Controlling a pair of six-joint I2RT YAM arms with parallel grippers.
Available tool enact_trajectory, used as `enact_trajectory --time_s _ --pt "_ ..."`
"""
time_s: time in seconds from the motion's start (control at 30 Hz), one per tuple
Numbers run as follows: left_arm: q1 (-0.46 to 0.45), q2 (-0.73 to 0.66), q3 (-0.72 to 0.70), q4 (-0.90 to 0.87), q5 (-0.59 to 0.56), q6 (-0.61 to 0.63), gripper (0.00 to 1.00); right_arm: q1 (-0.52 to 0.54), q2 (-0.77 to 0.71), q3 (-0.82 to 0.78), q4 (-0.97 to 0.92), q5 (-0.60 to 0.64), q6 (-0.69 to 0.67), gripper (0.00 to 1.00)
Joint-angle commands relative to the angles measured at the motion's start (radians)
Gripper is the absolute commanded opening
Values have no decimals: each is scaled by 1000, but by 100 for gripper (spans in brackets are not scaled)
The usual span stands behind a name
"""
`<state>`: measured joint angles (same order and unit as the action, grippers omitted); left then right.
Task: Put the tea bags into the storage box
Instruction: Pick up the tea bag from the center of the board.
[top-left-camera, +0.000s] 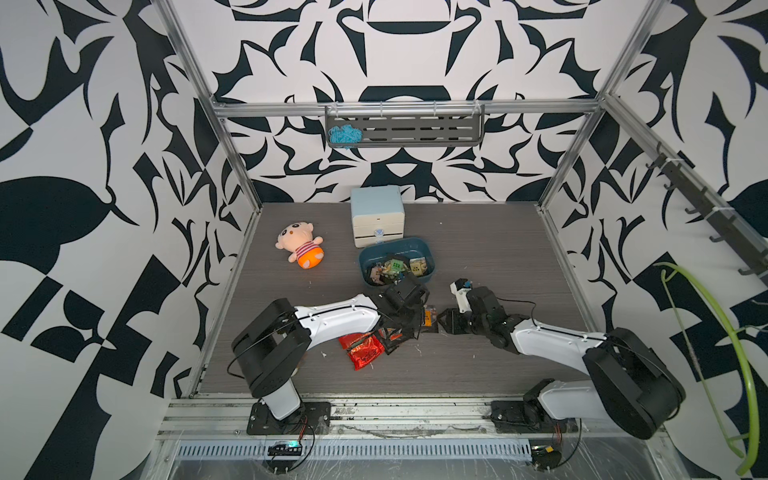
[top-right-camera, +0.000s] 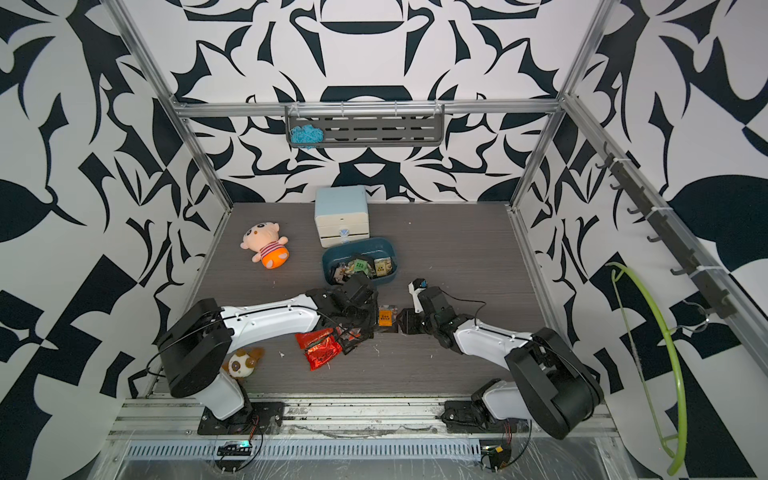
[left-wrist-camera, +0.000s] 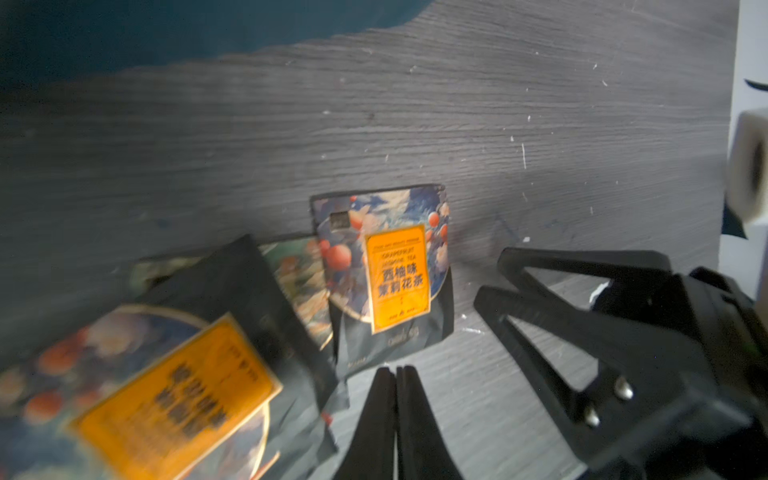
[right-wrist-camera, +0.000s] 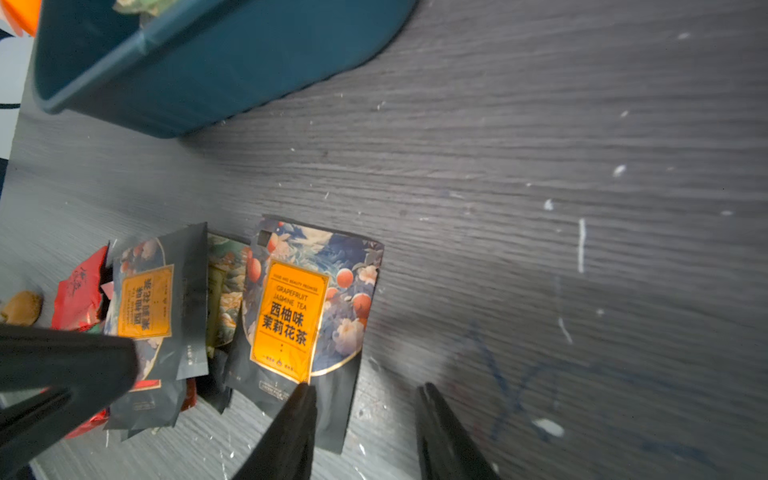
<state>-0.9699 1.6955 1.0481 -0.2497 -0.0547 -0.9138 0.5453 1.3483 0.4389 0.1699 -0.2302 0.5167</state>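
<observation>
Several tea bags (top-left-camera: 395, 268) lie heaped in the shallow dark teal plastic storage box (top-left-camera: 399, 244), which sits on the dark grey wood-grain table (top-left-camera: 498, 257). More are on the table outside it.

One of those, a dark patterned square sachet with an orange label (top-left-camera: 430, 318), lies flat at the box's 5 o'clock, between our two arms.

We see the left gripper (left-wrist-camera: 395, 370) with its black fingers pressed flat together, the tips right at that sachet's lower edge. Whether they pinch the edge we cannot tell.

The right gripper (right-wrist-camera: 365, 390) has its fingers parted with a clear gap and nothing between them. One fingertip (right-wrist-camera: 299, 415) rests at the same sachet's dark bottom edge.

At this sachet's 8 o'clock we find a second orange-labelled sachet (right-wrist-camera: 145, 303) overlapping other dark ones, and further along that line a few crumpled shiny red foil sachets (top-left-camera: 361, 349).

A pale blue-and-white drawer cabinet (top-left-camera: 377, 214) stands just beside the box at its 12 o'clock. A pink plush doll in orange shorts (top-left-camera: 301, 245) lies well apart at its 9 o'clock.
</observation>
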Motion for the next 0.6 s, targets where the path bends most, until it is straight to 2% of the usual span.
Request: enact_trajectory --time_s 0.0,0.27,0.57 --pt "10 56 47 -2 8 -3 0 7 11 46 23 -33 -7 43" --pt "40 153 60 37 50 -32 0 14 24 50 22 -32 -3 43" --pt "32 143 -1 53 37 -58 0 13 78 77 13 -43 9 43"
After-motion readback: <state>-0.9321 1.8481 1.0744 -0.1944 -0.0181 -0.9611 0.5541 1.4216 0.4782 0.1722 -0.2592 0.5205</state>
